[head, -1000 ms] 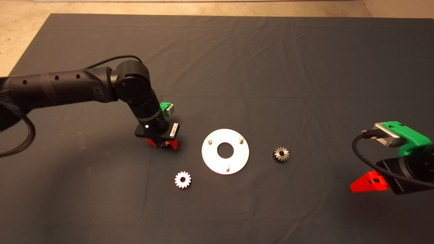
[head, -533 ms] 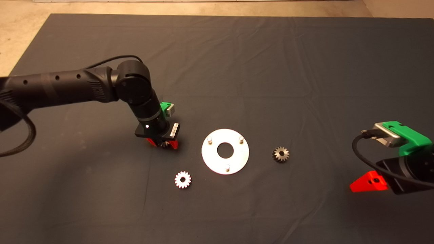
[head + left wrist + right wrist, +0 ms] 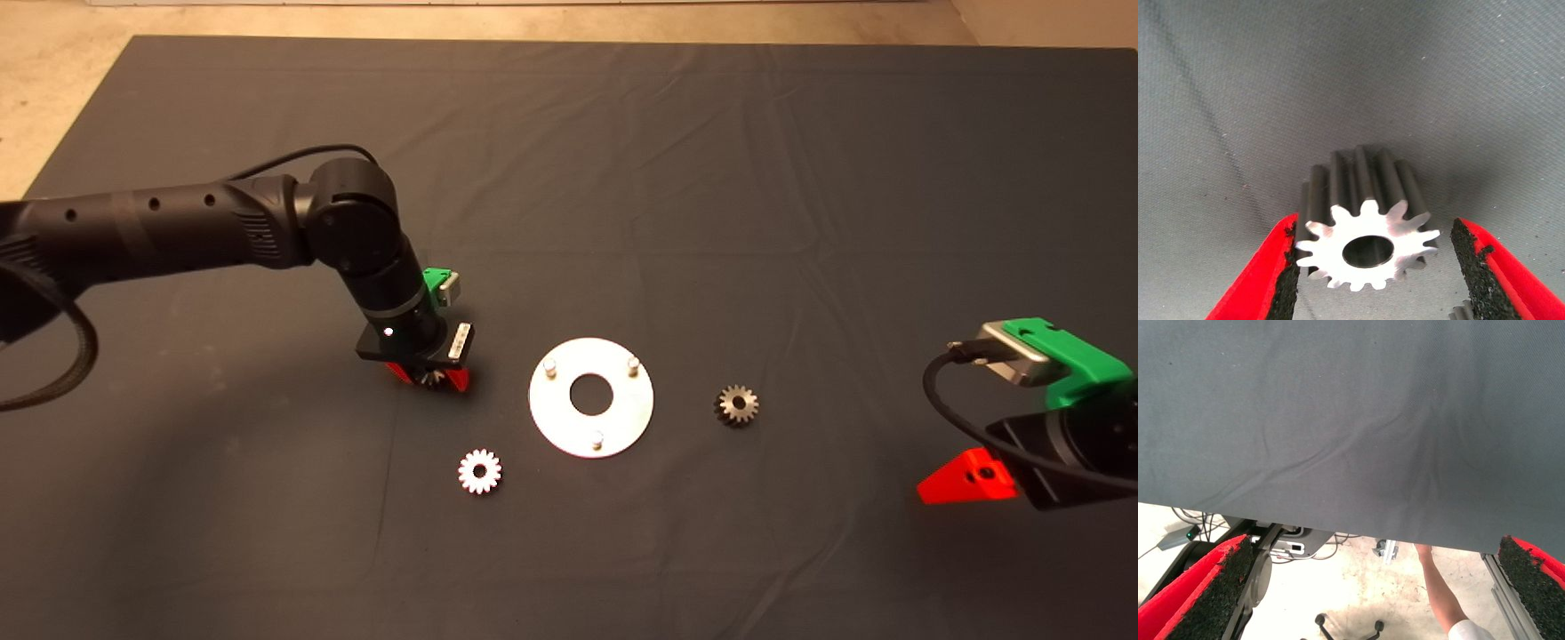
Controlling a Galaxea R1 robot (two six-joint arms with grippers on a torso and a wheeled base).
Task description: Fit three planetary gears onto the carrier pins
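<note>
A shiny round disc lies mid-mat with three carrier pins standing on it in a triangle, all bare. One planetary gear rests on the mat between the fingers of my left gripper. One pad is at its teeth and the other pad stands a little off, so the gripper is open. From above, the left gripper is just left of the disc. A bright gear lies near-left of the disc and a darker gear lies to its right. My right gripper is parked, open.
The dark mat has shallow creases. In the right wrist view, beyond the mat's edge, there is floor with cables, a wheeled base and a person's arm.
The left arm has barely moved over its gear. The disc, the other two gears and the right arm have not moved.
</note>
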